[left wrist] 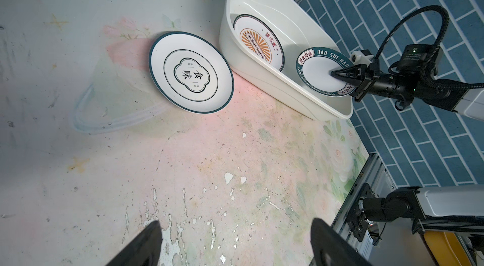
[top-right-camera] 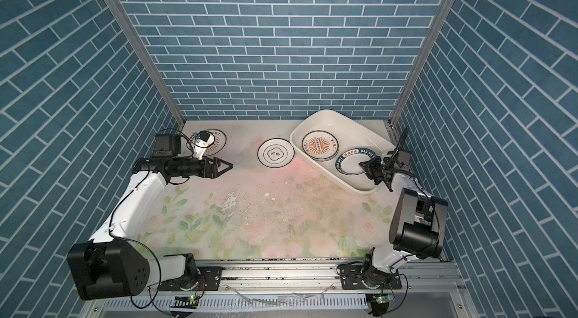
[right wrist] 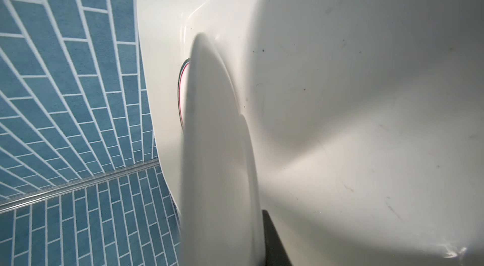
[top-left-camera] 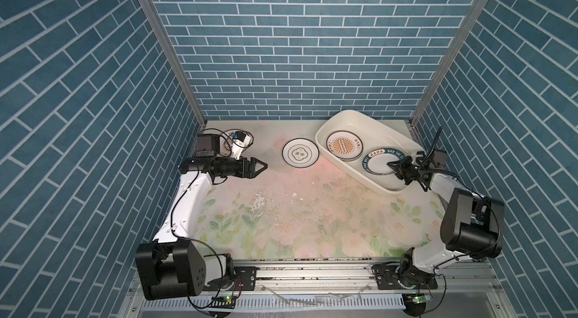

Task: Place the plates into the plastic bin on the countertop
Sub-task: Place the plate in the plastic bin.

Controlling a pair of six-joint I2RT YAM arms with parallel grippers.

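The cream plastic bin [top-left-camera: 350,116] [top-right-camera: 325,114] stands at the back right of the floral countertop [top-left-camera: 312,207]. An orange sunburst plate [top-left-camera: 343,146] [left wrist: 258,39] lies inside it. My right gripper [top-left-camera: 392,163] [left wrist: 337,73] is shut on a green lettered-rim plate [top-left-camera: 377,164] [left wrist: 314,73], held tilted over the bin's near half. The right wrist view shows this plate edge-on [right wrist: 214,147] with one finger [right wrist: 272,241] against it. A quatrefoil plate [top-left-camera: 301,153] [left wrist: 191,72] lies on the countertop left of the bin. My left gripper [top-left-camera: 264,165] [left wrist: 235,225] hovers open and empty, left of that plate.
Another sunburst plate [top-left-camera: 225,144] [top-right-camera: 217,141] lies at the back left, partly hidden behind my left arm's camera. Blue brick-patterned walls [top-left-camera: 297,50] close in the back and both sides. A metal rail [top-left-camera: 312,272] runs along the front. Worn patches [top-left-camera: 259,203] mark the countertop's middle.
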